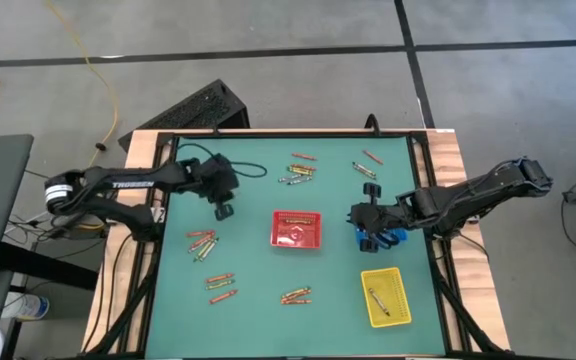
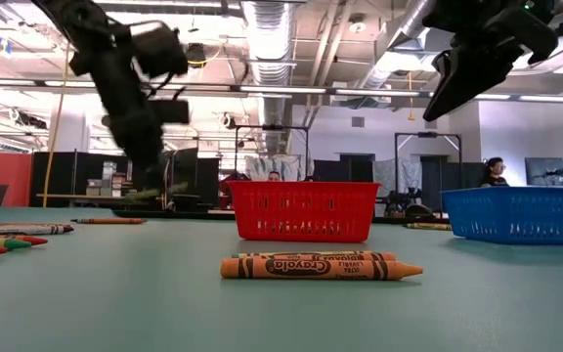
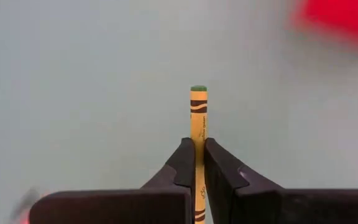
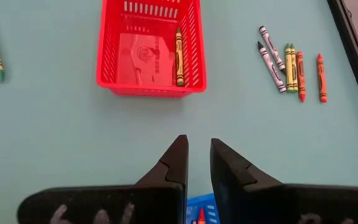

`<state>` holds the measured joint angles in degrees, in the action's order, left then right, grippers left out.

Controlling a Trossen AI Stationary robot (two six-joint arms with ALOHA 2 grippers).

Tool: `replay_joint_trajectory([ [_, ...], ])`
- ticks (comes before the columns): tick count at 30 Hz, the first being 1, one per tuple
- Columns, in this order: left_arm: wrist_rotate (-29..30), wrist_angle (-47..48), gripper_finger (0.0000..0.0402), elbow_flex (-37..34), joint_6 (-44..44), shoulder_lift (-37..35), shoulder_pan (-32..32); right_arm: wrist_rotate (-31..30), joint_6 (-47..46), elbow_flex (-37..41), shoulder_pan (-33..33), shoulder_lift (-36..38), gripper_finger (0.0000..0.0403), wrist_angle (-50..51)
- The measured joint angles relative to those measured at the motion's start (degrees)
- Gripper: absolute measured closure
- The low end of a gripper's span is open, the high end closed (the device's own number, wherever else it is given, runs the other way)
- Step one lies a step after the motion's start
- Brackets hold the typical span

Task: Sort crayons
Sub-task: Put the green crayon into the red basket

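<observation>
**Left gripper carrying a green crayon; steady transfer advised**

The left gripper (image 3: pixel 199 163) is clamped on a green crayon (image 3: pixel 198 115), which projects straight ahead beyond its fingertips. The red tray (image 1: pixel 297 229) lies farther ahead: lower the crayon inside its walls before releasing. The right gripper (image 4: pixel 197 160), jaws slightly parted and empty, waits over the blue tray (image 1: pixel 392 240).

overhead, table-level, two wrist views

I see crayons (image 1: pixel 203 243) in small loose clusters on the green mat around the red tray (image 1: pixel 297 229); one lies inside it, and a green-tipped crayon (image 3: pixel 198 121) is held aloft.
</observation>
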<state>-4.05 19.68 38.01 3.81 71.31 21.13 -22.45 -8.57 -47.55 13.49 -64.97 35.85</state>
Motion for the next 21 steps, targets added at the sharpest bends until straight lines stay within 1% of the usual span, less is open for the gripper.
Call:
replay_joint_trajectory([
  [3, -8.47, -9.15, 0.0399, 0.52, -0.55, -0.97, -3.98, -0.11, 0.04, 0.00, -0.02, 0.00, 0.0342, -0.48],
  [7, -15.96, -23.23, 0.0401, 0.52, -2.81, -0.18, -8.94, -0.14, 0.06, 0.00, -0.10, 0.00, 0.0342, -0.41],
  [8, -16.86, -27.75, 0.0401, 0.58, -3.25, 0.50, -10.36, -0.14, 0.07, 0.00, -0.10, 0.00, 0.0342, -0.43],
  [10, -16.62, -33.75, 0.0400, 0.66, -3.47, 2.00, -13.16, -0.14, 0.07, 0.00, -0.10, 0.00, 0.0342, -0.61],
  [12, -13.46, -38.83, 0.0399, 1.24, -1.74, 4.94, -15.87, -0.16, 0.09, 0.00, -0.10, 0.02, 0.0342, -0.95],
  [13, -11.51, -38.76, 0.0400, 2.22, -0.32, 6.66, -16.98, -0.16, 0.11, 0.00, -0.10, 0.02, 0.0342, -0.95],
  [16, -7.54, -34.69, 0.0400, 7.56, 2.90, 11.90, -18.70, -0.16, 0.15, 0.00, -0.10, 0.02, 0.0342, -1.59],
  [19, -6.08, -26.34, 0.0400, 14.55, 4.88, 16.52, -18.81, -0.16, 0.14, 0.00, -0.05, 0.02, 0.0342, -2.06],
  [21, -5.02, -18.84, 0.0400, 19.51, 6.15, 19.58, -18.76, -0.16, -0.13, 0.00, 0.27, 0.02, 0.0342, -1.89],
])
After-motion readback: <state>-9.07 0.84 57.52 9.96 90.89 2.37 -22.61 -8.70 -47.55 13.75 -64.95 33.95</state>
